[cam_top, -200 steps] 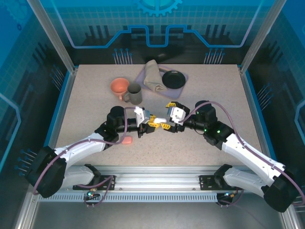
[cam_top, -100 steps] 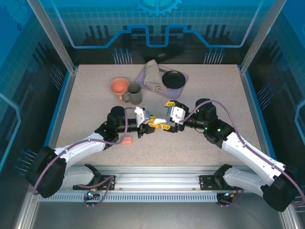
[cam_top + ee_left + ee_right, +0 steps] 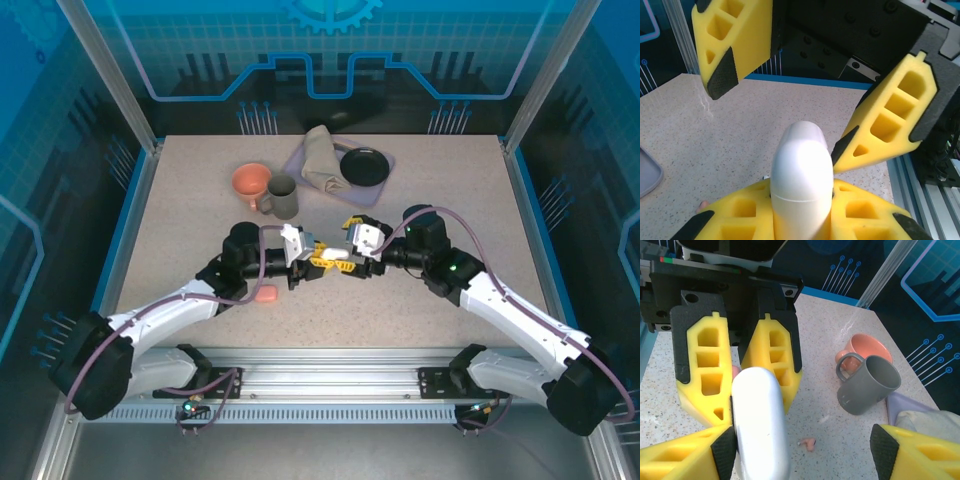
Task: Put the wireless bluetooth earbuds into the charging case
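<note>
Over the speckled table (image 3: 180,200), my left gripper (image 3: 318,257) clamped the closed white charging case (image 3: 335,253), my right gripper (image 3: 349,249) gaped open at its 3 o'clock end, and a salmon-pink earbud (image 3: 807,443) lay loose, so I judged nothing inserted.

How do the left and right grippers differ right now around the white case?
The left gripper is shut on the white charging case; the right gripper is open, its fingers spread to either side of the case's free end. The left gripper carries the case, the right gripper holds nothing; whether it touches the case I cannot tell. Both have yellow fingers with black tips and face each other.
</note>
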`<state>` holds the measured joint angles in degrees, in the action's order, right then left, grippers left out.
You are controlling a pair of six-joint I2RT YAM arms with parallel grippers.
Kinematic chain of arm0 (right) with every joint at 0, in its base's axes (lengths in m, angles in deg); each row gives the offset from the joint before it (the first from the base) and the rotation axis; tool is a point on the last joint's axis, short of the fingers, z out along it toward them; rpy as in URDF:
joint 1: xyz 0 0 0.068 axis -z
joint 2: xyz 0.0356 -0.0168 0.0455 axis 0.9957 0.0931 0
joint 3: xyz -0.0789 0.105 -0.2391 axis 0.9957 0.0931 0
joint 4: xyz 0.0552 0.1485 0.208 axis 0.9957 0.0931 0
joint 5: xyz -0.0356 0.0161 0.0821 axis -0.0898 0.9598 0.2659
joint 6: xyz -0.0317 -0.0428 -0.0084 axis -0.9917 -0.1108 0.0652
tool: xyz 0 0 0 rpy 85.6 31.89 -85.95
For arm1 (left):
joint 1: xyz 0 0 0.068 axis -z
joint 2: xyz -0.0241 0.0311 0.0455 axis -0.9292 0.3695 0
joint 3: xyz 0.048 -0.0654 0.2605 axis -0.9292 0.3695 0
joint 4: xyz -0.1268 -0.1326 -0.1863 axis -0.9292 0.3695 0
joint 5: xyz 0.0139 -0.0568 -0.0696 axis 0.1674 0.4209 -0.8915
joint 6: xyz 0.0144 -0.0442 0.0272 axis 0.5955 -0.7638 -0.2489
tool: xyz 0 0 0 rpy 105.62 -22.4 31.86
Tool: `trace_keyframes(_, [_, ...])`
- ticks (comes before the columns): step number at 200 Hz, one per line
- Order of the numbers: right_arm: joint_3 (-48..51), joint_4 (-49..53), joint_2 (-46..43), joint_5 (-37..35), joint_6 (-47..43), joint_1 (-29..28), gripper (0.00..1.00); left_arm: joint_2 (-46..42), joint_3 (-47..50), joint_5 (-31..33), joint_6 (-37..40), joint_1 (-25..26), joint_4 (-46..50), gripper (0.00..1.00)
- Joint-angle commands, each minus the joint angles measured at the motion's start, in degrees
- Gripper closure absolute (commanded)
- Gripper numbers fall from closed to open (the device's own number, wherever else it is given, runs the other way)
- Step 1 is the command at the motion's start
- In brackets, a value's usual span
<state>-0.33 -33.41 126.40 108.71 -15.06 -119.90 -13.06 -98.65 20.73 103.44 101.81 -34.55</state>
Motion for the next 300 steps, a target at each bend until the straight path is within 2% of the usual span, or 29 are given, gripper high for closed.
trace_keyframes(1, [-2.0, -0.3, -0.5, -0.2, 0.6, 1.2, 0.28, -1.7, -1.7, -0.6, 1.9, 0.4, 1.6, 1.0])
trace_keyframes(124, [-6.6, 1.4, 0.9, 0.8, 3.1, 4.2, 0.3, -1.3, -2.0, -0.3, 2.5, 1.1, 2.4, 1.0])
trace_keyframes(169, [-6.2, 2.4, -1.6, 1.9, 5.6, 5.6, 0.28, -1.6, -1.0, 2.9, 1.4, 1.2, 0.3, 1.0])
trace_keyframes(202, [-6.6, 4.7, -4.8, -3.8, 13.6, 7.7, 0.2, -2.8, 0.3, 5.9, 1.1, 1.2, -0.9, 1.0])
trace_keyframes(233, [-9.2, 13.2, -4.5, -10.3, 26.6, 13.0, 0.23, -4.6, 1.6, 7.4, 0.9, 1.1, -1.2, 1.0])
trace_keyframes(269, [-8.7, 21.1, -1.1, -8.9, 38.6, 17.8, 0.28, -7.5, 2.8, 8.7, 0.5, 1.1, -0.4, 1.0])
trace_keyframes(300, [-1.2, 14.7, 2.7, -4.0, 49.5, 16.6, 0.35, -11.0, 3.4, 9.7, 0.0, 1.1, 1.2, 1.0])
